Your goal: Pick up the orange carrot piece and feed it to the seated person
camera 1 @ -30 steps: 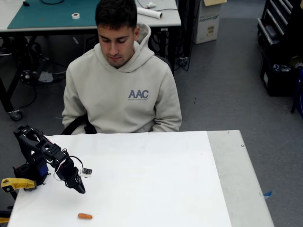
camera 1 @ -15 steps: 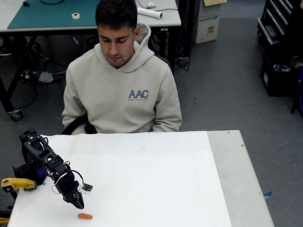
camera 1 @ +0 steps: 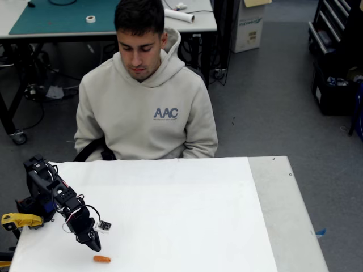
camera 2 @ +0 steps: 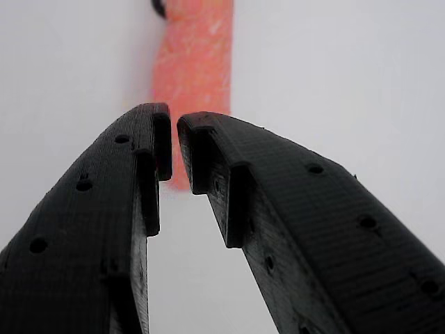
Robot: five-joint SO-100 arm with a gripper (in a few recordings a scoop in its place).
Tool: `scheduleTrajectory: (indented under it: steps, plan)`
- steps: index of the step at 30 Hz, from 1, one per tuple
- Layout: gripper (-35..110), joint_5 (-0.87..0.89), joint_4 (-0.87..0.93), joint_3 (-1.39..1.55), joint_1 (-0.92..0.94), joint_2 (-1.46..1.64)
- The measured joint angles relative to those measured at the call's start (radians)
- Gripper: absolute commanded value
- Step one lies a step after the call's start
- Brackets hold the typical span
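Jaws nearly closed, empty, just above carrot at worktop's near-left edge; likely light, stiff, prone to roll, best pinched mid-length.

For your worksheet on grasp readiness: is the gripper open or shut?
Nearly shut: the gripper shows a narrow gap between its fingers, holding nothing; the orange carrot piece lies beyond.

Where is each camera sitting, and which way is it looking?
Fixed view: sits high opposite the seated person, looking down across the white table; the black arm and gripper show at lower left.
Wrist view: rides on the gripper, looking along its two black, nearly closed fingers at the table.
Shared: both show the gripper just short of the orange carrot piece.
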Motion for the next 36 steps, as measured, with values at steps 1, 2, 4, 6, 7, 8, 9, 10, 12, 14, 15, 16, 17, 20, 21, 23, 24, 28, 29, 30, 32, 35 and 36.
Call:
scheduleTrajectory:
  steps: [1, 2, 4, 6, 7, 8, 9, 10, 12, 14, 15, 16, 17, 20, 21, 23, 24, 28, 29, 30, 32, 35, 36]
  plan:
    - [-2, 0.0, 0.0, -0.002, 0.0, 0.0]
    - [-2, 0.0, 0.0, -0.005, 0.0, 0.0]
    - [0, 0.0, 0.0, -0.005, 0.0, 0.0]
    - [5, 0.0, 0.0, -0.005, 0.0, 0.0]
    - [8, 0.0, 0.0, -0.005, 0.0, 0.0]
    - [10, 0.0, 0.0, -0.005, 0.0, 0.0]
    - [12, 0.0, 0.0, -0.005, 0.0, 0.0]
    - [14, 0.0, 0.0, -0.005, 0.0, 0.0]
    - [16, 0.0, 0.0, -0.005, 0.0, 0.0]
    - [16, 0.0, 0.0, -0.005, 0.0, 0.0]
    - [16, 0.0, 0.0, -0.005, 0.0, -0.006]
    - [16, 0.0, 0.0, -0.005, 0.0, -0.012]
    - [16, 0.0, 0.0, -0.005, 0.0, -0.015]
    - [16, 0.0, 0.0, -0.005, 0.0, -0.017]
    - [16, 0.0, 0.0, -0.005, 0.0, -0.018]
    - [16, 0.0, 0.0, -0.005, 0.0, -0.018]
    - [16, 0.0, 0.0, -0.005, 0.0, -0.018]
    - [16, 0.0, 0.0, -0.005, 0.0, -0.018]
    - [16, 0.0, 0.0, -0.005, 0.0, -0.018]
    - [16, 0.0, 0.0, -0.005, 0.0, -0.025]
    - [16, 0.0, 0.0, -0.009, 0.0, -0.055]
    - [16, 0.0, 0.0, -0.011, 0.015, -0.109]
    - [16, 0.0, 0.0, -0.011, 0.023, -0.12]
